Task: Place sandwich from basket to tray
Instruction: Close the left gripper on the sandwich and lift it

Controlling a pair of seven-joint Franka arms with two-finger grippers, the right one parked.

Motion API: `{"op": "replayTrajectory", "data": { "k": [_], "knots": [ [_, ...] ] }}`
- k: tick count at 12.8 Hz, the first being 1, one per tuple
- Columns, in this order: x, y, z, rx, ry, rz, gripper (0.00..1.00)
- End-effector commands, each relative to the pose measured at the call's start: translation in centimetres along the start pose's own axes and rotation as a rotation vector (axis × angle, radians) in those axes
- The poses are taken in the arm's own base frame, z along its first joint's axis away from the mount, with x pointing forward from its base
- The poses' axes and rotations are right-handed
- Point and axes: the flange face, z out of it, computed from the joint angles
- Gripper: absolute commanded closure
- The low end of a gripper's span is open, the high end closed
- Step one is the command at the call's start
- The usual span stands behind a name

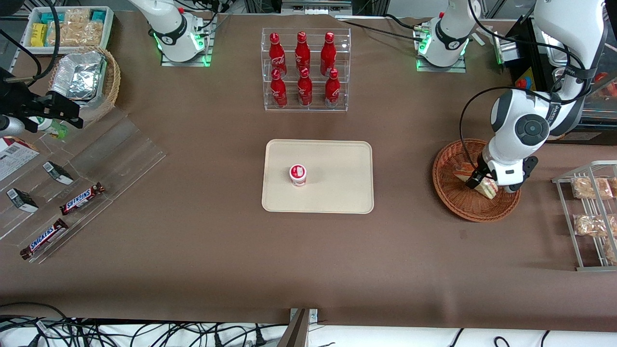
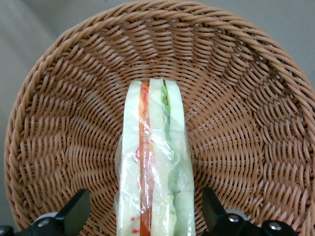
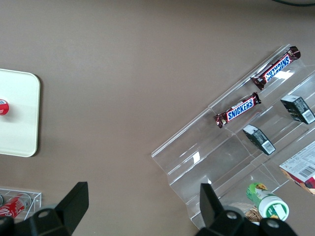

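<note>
The sandwich (image 1: 488, 189), a wrapped wedge of pale bread with red and green filling, lies in the round reddish-brown wicker basket (image 1: 462, 205) toward the working arm's end of the table. My left gripper (image 1: 482, 184) is low inside the basket, open, with one finger on each side of the sandwich and a small gap at each. The left wrist view shows the sandwich (image 2: 152, 172) on edge between the dark fingertips (image 2: 74, 212), with the gripper (image 2: 142, 216) astride it and basket weave (image 2: 246, 98) all around. The cream-beige tray (image 1: 337, 193) lies mid-table.
A small red-and-white cup (image 1: 298, 174) stands on the tray. A clear rack of red bottles (image 1: 306, 70) stands farther from the camera than the tray. A wire rack of snacks (image 1: 590, 212) sits beside the basket. An acrylic stand with Snickers bars (image 1: 82, 198) lies toward the parked arm's end.
</note>
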Motion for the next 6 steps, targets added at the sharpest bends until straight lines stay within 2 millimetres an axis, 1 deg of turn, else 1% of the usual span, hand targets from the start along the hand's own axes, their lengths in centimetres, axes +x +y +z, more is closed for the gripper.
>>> {"op": "replayTrajectory", "data": {
  "k": [1, 6],
  "knots": [
    [0.04, 0.3, -1.02, -0.006, 0.03, -0.005, 0.0],
    [0.23, 0.48, -1.61, 0.016, 0.026, -0.006, 0.0]
  ]
}}
